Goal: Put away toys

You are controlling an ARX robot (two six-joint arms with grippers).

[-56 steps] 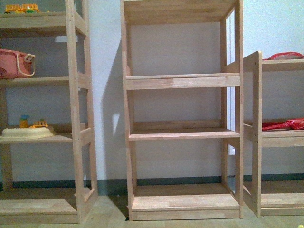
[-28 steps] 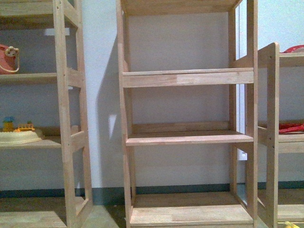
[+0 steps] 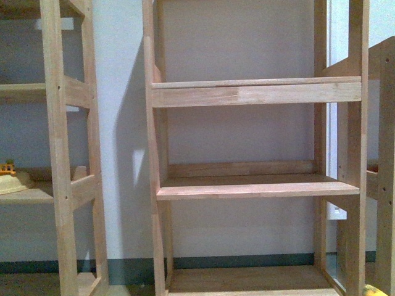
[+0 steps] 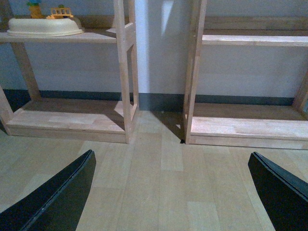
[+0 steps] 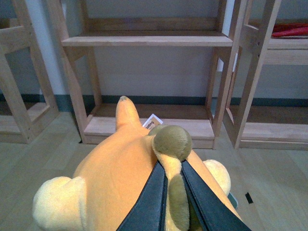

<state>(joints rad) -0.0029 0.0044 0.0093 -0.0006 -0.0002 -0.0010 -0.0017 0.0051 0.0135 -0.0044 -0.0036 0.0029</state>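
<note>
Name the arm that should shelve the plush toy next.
Right. The right gripper is shut on the plush toy, with the middle shelf unit straight ahead. The left gripper is open and holds nothing, over the floor.

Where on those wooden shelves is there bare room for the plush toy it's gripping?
Bare: the middle rack's middle board and bottom board, post to post; either looks wide enough for the plush toy. The left rack's bottom board is free. Crowded: the left rack's shelf above holds a cream tray with small toys, and something red lies on the right rack.
</note>
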